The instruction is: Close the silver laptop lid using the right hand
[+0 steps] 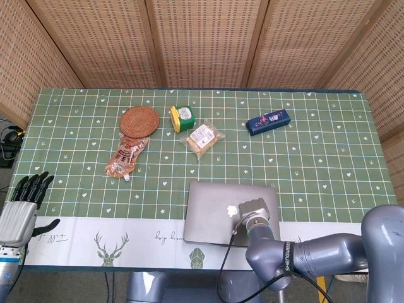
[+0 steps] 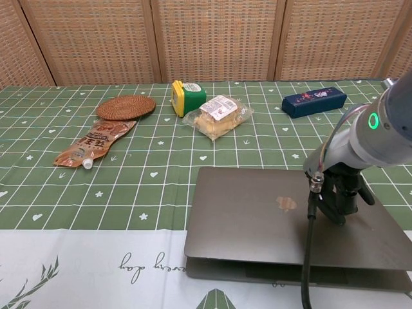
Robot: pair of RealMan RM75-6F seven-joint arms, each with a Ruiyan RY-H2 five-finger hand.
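The silver laptop lies at the table's front edge, its lid lowered almost flat onto the base with only a thin gap at the front. My right hand points down, fingertips pressing on the right part of the lid and thumb sticking out to the side. It holds nothing. In the head view its fingers are hidden under the back of the hand. My left hand hovers off the table's left front corner, fingers straight and apart, empty.
Behind the laptop lie a wrapped snack, a yellow-green container, a round woven coaster, a brown pouch and a dark blue box. A cable hangs from my right wrist across the laptop.
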